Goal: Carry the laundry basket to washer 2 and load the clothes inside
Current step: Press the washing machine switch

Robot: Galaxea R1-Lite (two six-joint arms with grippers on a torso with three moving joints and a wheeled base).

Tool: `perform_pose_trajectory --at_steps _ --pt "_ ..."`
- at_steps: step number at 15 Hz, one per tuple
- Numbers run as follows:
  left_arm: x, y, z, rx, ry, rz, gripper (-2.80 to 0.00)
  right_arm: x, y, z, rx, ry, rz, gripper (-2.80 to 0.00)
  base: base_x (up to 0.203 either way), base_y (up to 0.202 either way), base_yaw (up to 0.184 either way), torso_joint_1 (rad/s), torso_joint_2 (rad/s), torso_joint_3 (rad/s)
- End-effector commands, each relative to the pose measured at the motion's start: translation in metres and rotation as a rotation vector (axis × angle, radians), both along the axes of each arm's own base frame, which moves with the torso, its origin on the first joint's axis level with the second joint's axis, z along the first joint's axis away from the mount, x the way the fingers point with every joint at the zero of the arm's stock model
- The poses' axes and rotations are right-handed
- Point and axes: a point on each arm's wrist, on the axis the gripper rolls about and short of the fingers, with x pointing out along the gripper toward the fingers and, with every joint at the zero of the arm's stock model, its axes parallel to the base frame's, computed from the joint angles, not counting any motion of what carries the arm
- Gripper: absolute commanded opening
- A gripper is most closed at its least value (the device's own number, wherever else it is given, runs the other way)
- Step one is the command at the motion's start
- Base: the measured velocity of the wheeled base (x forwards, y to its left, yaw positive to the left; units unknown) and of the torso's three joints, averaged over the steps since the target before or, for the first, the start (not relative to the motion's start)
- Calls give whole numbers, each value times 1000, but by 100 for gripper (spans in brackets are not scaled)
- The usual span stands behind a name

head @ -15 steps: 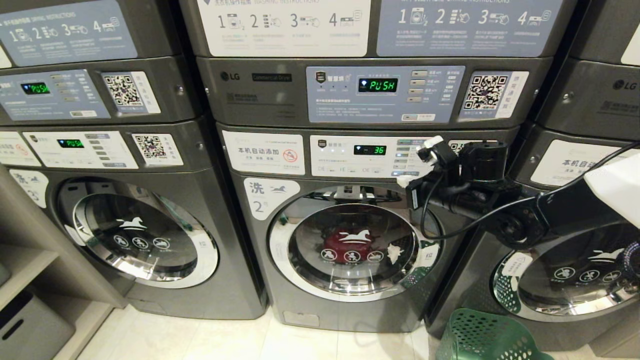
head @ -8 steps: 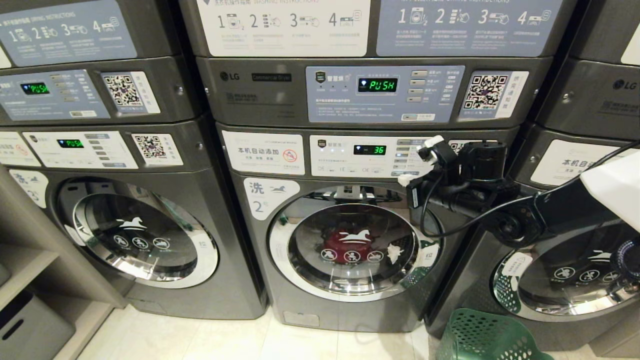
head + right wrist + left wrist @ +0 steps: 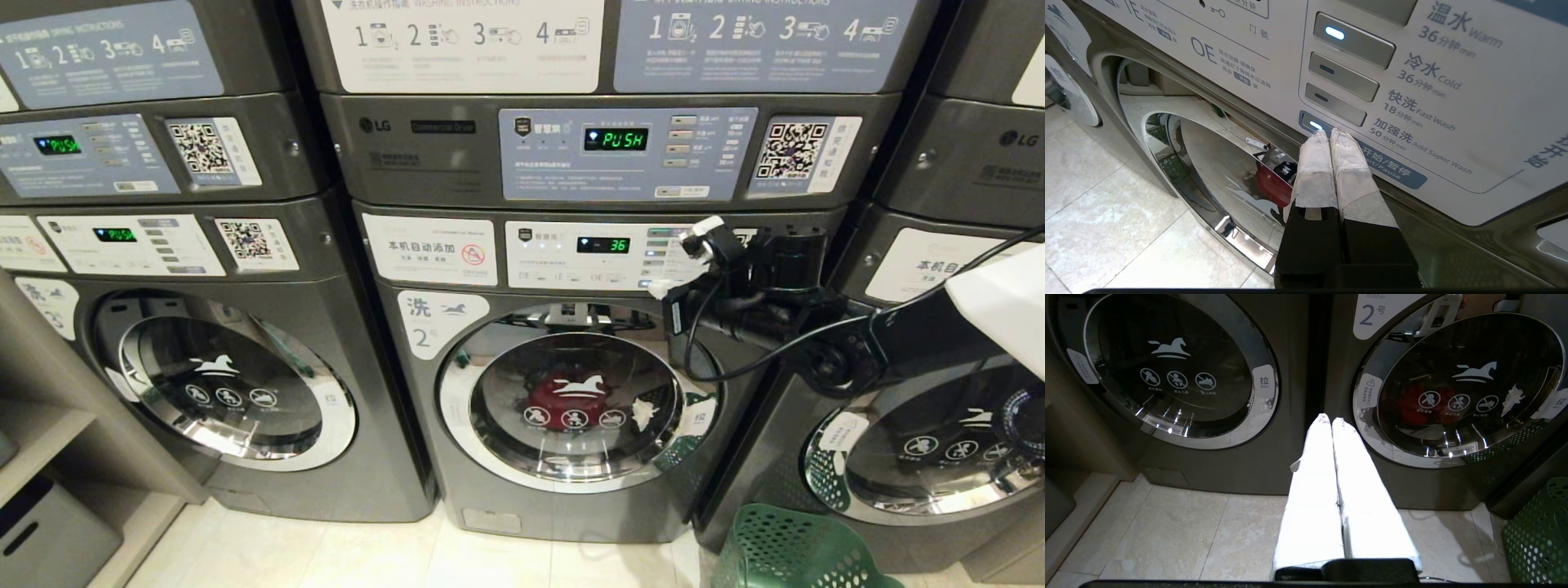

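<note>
Gripper [image 3: 1329, 134] closed at start button [image 3: 1314, 124]

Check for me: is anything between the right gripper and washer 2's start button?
Nothing visible. The right gripper, shut and empty, has its tips right at the lit start/pause button on washer 2; actual contact can't be confirmed. The door is closed with the clothes inside.
</note>
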Motion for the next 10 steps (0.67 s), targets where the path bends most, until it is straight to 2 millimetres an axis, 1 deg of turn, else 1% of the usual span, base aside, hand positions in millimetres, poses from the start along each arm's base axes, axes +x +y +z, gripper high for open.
perform_pose_trajectory --at_steps 1,6,10 --pt "0 0 0 0 2 1 -280 5 2 0 2 -14 0 -280 0 0 0 0 0 0" --pt "0 0 0 0 0 2 -280 9 4 -3 -4 -15 -34 -280 0 0 0 0 0 0" --pt "0 0 0 0 0 1 -280 -1 0 5 -2 -22 -37 -280 0 0 0 0 0 0"
